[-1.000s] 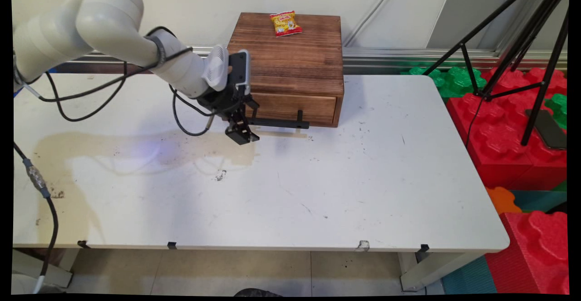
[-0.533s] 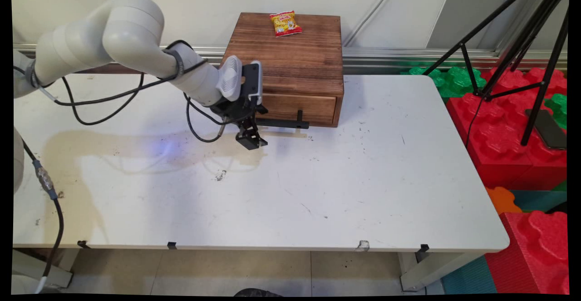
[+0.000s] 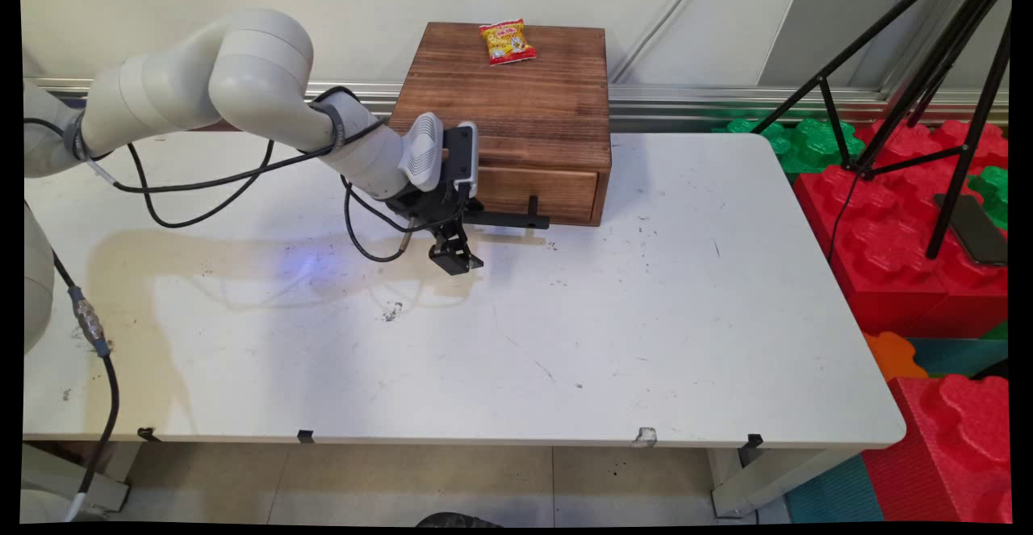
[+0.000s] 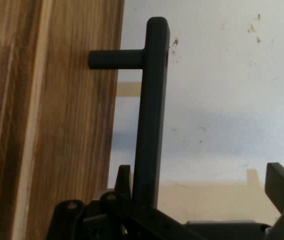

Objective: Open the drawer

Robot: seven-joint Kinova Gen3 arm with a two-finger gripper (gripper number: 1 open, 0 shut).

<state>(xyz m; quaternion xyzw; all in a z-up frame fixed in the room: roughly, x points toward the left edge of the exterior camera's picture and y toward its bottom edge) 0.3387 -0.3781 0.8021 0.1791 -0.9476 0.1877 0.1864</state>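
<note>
We found no readable text; print on yellow-red snack packet (image 3: 508,41) atop wooden drawer box (image 3: 516,107) was illegible.

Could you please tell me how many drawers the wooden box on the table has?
1: a single wooden drawer with a black bar handle along the bottom front of the brown wooden box; other sides are hidden.

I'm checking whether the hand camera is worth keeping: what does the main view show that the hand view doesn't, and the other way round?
Only the main view shows the snack packet on top of the wooden box, the whole white table, the tripod and the red blocks. Only the hand view shows the pincer open, one finger either side of the black handle. Both show that handle, the drawer front and the table.
</note>
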